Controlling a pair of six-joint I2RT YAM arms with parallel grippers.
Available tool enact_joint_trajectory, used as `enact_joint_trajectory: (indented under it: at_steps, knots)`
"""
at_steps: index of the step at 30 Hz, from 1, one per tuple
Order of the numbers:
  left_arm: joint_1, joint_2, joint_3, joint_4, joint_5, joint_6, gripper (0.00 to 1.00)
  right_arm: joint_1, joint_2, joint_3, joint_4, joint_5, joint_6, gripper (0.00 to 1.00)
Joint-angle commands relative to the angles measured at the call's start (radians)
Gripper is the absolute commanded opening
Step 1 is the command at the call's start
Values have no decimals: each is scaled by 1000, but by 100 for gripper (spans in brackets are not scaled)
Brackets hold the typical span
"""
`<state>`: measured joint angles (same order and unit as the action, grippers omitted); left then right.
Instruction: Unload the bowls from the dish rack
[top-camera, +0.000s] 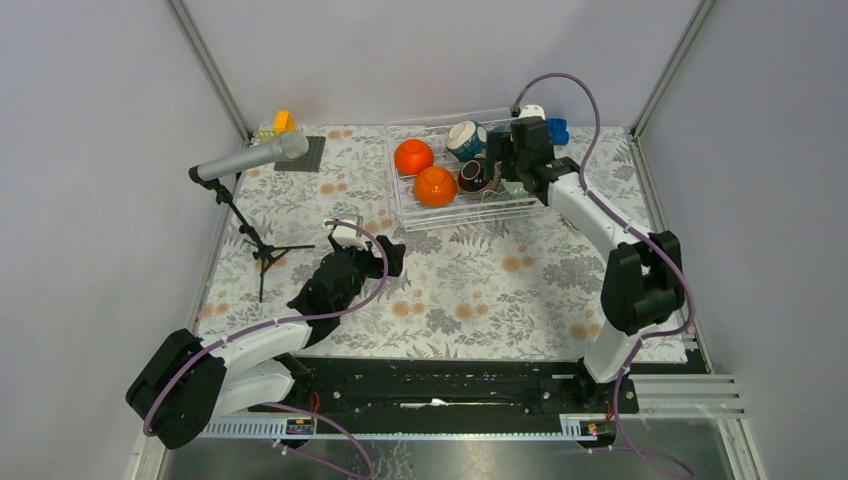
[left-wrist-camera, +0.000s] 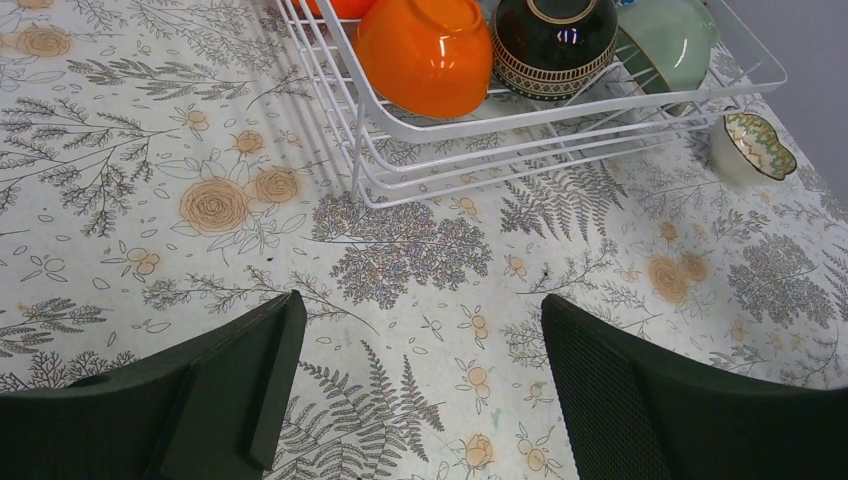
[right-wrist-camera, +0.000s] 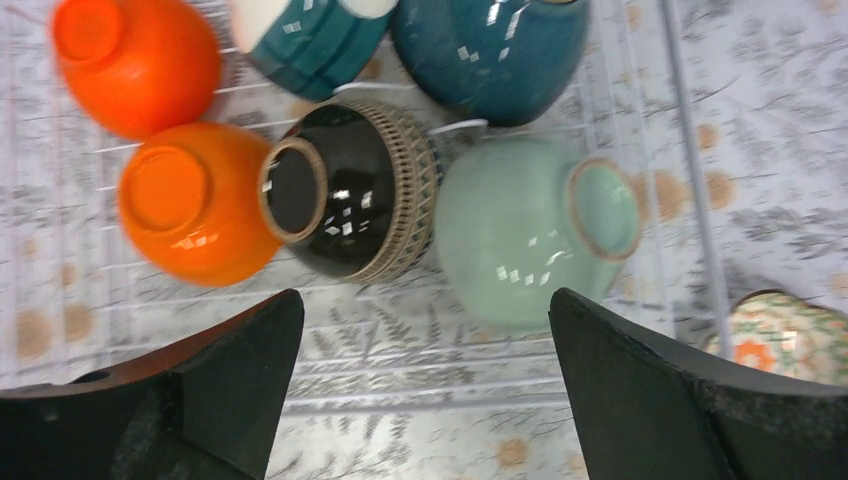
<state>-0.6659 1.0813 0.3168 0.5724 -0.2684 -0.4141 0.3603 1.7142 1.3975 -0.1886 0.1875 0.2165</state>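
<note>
Floral-print table (top-camera: 480, 290) carries the dish rack (left-wrist-camera: 580, 101) at one o'clock, a small patterned bowl (left-wrist-camera: 752, 145) just beside its right end, a microphone stand (top-camera: 262, 250) at nine, and a dark mat (top-camera: 300, 155) at eleven, possibly under a yellow block (top-camera: 284, 121).

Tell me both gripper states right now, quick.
Left gripper: open, holding nothing.
Right gripper: open, holding nothing, over the bowls in the dish rack.

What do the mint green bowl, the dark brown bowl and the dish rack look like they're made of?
The mint green bowl looks like glazed ceramic, glossy with sharp glints. The dark brown bowl too, shiny with a matte patterned tan band. The dish rack is thin white wire, probably coated metal.
</note>
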Motion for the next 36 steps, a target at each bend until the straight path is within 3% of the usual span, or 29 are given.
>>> enact_joint_trajectory:
  at_steps: [1, 6, 18, 27, 36]
  knots:
    - [-3, -10, -4, 61, -20, 18, 93, 3, 75, 126, -136, 162, -159, 100]
    - [-3, -10, -2, 60, -30, 21, 93, 21, 126, 122, -158, 185, -377, 100]
    - [-3, 18, 8, 55, -32, 19, 93, 27, 343, 366, -360, 264, -445, 100]
    - [-2, 42, 19, 54, -15, 18, 93, 36, 410, 435, -382, 357, -449, 99]
    - [-3, 46, 25, 39, -29, 21, 93, 56, 426, 486, -441, 380, -426, 68]
